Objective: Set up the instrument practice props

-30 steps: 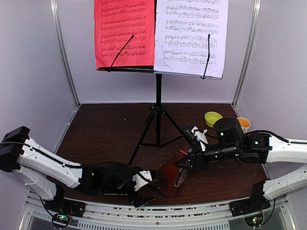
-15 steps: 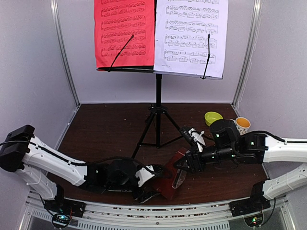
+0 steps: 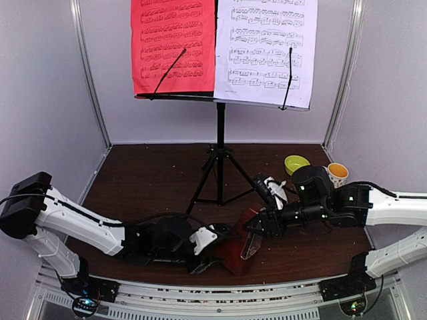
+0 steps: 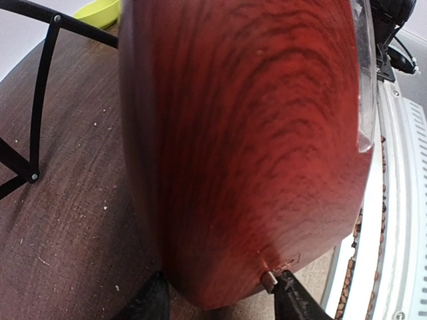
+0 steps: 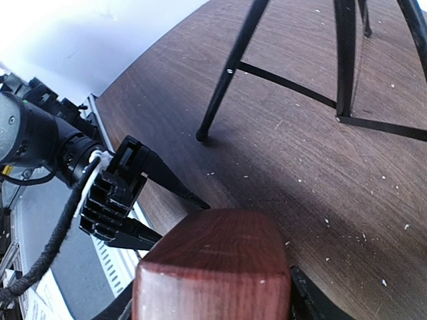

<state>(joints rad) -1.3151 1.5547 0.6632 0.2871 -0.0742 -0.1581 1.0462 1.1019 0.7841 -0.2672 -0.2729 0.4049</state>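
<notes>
The red-brown metronome is held tilted above the brown table, its clear cover facing the near edge. My right gripper is shut on its narrow top end. My left gripper comes in from the left, and its two black fingertips are still part open around the small metal key near the base. In the left wrist view the left gripper sits at the bottom edge; in the right wrist view the right gripper does too. Behind them stands the black music stand with the red sheet and the white sheet on its desk.
A small green bowl and a spotted mug stand at the right, behind my right arm. The stand's tripod legs spread over the middle of the table. White walls enclose the back and sides, and a metal rail runs along the near edge.
My left gripper slid right up to the metronome's base and its fingers closed in on it. My right arm lowered slightly, still gripping the top end.
</notes>
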